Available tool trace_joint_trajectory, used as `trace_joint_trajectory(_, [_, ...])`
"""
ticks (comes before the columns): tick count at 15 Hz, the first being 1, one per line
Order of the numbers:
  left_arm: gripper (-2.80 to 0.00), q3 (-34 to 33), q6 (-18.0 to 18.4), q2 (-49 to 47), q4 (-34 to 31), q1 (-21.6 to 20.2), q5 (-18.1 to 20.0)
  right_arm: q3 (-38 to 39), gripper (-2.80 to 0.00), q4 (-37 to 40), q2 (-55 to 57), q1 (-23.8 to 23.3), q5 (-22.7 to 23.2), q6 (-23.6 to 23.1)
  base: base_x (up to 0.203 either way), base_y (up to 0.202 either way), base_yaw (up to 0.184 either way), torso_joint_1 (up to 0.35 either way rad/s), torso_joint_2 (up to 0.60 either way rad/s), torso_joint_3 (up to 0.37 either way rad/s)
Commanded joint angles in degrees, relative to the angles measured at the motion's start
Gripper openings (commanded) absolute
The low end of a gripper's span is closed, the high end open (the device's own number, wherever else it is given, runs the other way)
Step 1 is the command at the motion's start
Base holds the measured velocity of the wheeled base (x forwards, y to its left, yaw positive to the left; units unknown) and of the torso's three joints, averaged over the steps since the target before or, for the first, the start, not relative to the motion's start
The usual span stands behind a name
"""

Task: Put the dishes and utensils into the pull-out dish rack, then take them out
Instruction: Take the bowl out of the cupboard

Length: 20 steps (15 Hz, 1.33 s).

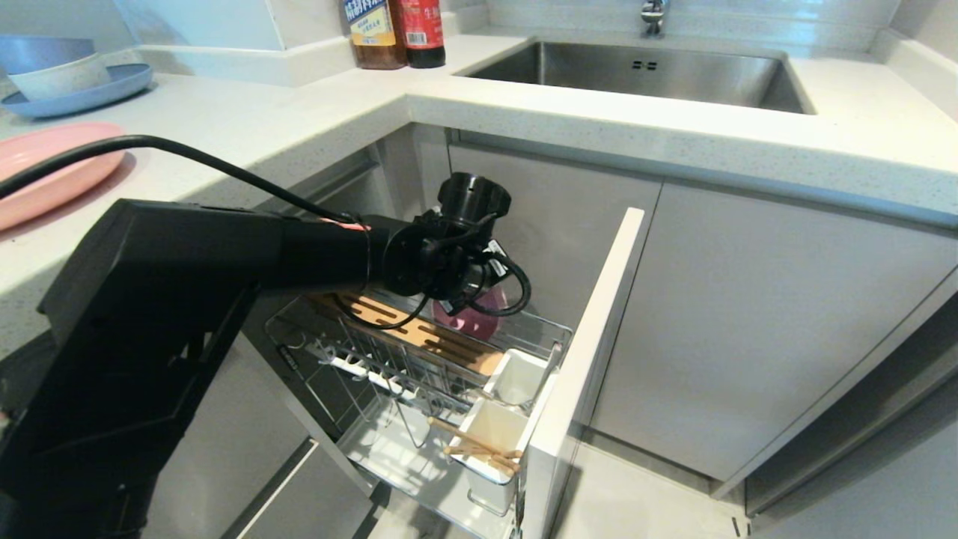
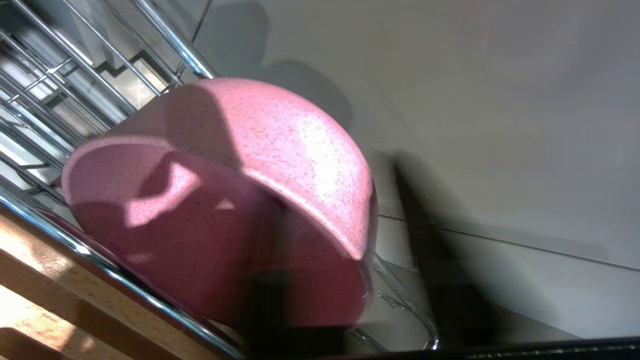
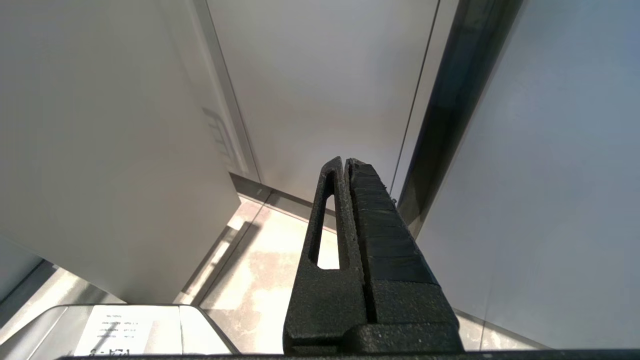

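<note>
At the rack's (image 1: 419,352) back, the left gripper (image 1: 486,303) is closing on the tilted pink bowl (image 2: 225,210) (fingers blurred); a shallow hold could drop it.

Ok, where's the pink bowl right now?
In the head view, the pink bowl sits tilted at the far end of the pull-out dish rack, beside the wooden strip, just beyond the left tool.

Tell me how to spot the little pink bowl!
Find the steel sink, then look down to the chrome wire pull-out rack standing open below the pale counter. The small matte pink round bowl sits at the rack's far end, past the slotted wooden strip, at the left end effector. It is the only pink thing in the rack; the wide pink plate lies on the counter.
</note>
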<state>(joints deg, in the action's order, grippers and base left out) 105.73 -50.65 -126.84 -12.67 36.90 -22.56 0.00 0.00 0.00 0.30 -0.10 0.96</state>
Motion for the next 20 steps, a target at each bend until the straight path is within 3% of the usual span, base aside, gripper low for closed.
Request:
trace_joint_trajectory(1, [-2.8, 0.0, -0.32, 0.54, -0.12, 0.02, -0.15, 0.09, -2.8, 0.0, 0.0, 0.04, 0.01, 0.0, 0.0, 0.0, 0.0, 0.0, 0.0, 0.0])
trace_joint_trajectory(10, [-2.8, -0.04, -0.35, 4.38, -0.5, 1.68, -0.42, 0.09, -2.8, 0.0, 0.0, 0.05, 0.01, 0.0, 0.0, 0.0, 0.0, 0.0, 0.0, 0.0])
trace_joint_trajectory(15, [-2.8, 1.1, -0.82, 6.94, 4.59, 3.78, -0.74, 0.09, -2.8, 0.0, 0.0, 0.03, 0.01, 0.0, 0.0, 0.0, 0.0, 0.0, 0.0, 0.0])
trace_joint_trajectory(20, [-2.8, 0.72, -0.85, 13.91, 6.03, 8.63, -8.18, 0.09, -2.8, 0.0, 0.0, -0.04, 0.01, 0.0, 0.0, 0.0, 0.0, 0.0, 0.0, 0.0])
